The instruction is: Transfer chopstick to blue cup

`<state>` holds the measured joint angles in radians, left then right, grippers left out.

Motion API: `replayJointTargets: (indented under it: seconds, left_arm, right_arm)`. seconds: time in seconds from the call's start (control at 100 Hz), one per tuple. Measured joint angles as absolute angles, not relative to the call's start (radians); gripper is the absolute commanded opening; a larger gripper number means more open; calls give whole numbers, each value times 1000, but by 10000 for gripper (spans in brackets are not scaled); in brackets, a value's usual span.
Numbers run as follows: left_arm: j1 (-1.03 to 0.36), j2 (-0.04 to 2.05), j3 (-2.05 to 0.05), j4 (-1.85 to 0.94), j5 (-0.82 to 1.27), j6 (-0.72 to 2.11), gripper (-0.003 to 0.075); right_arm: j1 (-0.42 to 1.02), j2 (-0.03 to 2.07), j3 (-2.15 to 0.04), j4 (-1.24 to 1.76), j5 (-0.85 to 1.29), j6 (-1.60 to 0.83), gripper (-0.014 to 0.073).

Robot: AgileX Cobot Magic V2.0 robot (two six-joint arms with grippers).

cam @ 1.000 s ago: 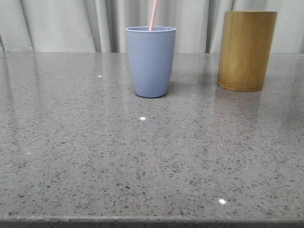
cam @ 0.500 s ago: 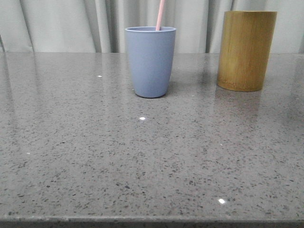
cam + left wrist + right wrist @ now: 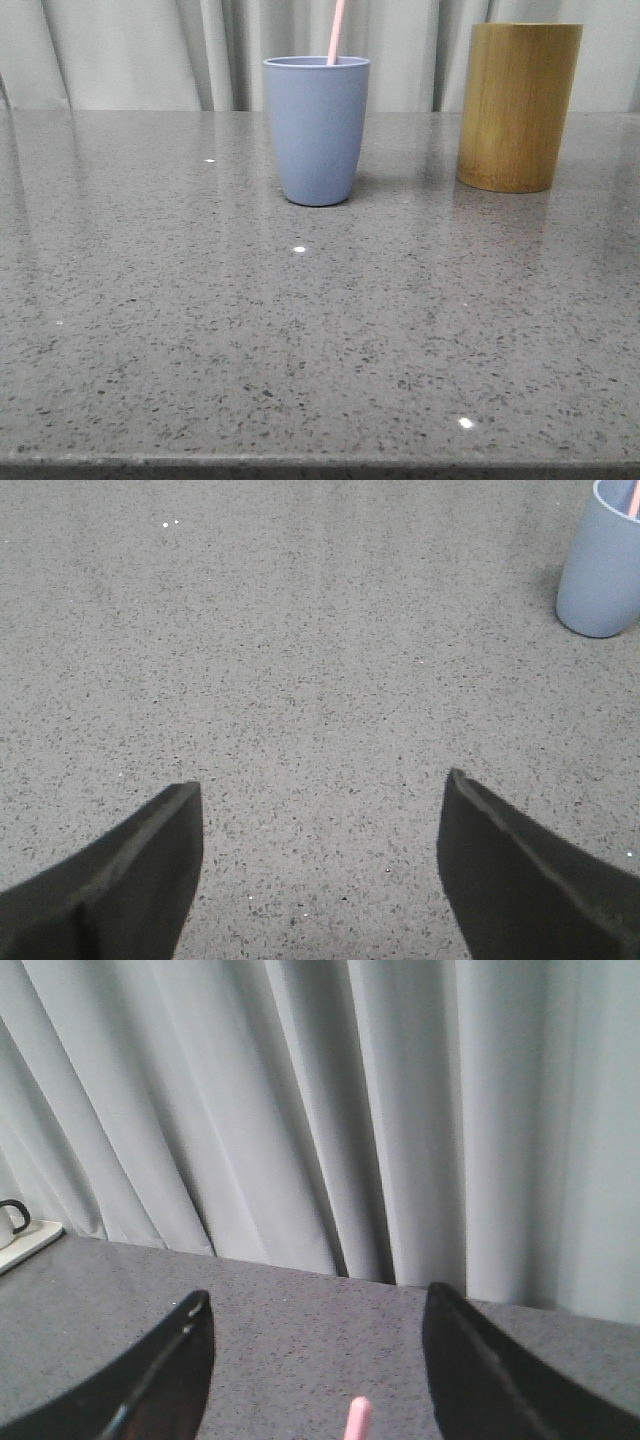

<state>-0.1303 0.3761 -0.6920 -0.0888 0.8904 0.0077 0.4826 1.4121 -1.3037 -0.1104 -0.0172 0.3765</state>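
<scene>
The blue cup (image 3: 317, 130) stands upright at the back middle of the grey table. A pale pink chopstick (image 3: 336, 32) stands in it, leaning a little right, its top out of the front view. The cup also shows in the left wrist view (image 3: 602, 562) with a pink tip (image 3: 634, 497) inside. My left gripper (image 3: 322, 792) is open and empty above bare table, well apart from the cup. My right gripper (image 3: 318, 1302) is open and high up; the chopstick's tip (image 3: 357, 1418) shows between its fingers without touching them. Neither gripper shows in the front view.
A tall tan bamboo holder (image 3: 519, 106) stands right of the blue cup at the back. Pale curtains (image 3: 130, 50) hang behind the table. A white tray with a dark-handled mug (image 3: 14, 1226) sits at the table's far end in the right wrist view.
The chopstick has shifted from the cup's middle to leaning slightly right against the rim, then stayed still. The cup and holder have not moved.
</scene>
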Motion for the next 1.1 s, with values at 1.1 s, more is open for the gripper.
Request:
replayJointTargets:
  seconds: [1.1]
  left_arm:
    - [-130, 376, -692, -89, 890, 8, 482]
  right_arm:
    - [269, 197, -586, -258, 674, 343, 422]
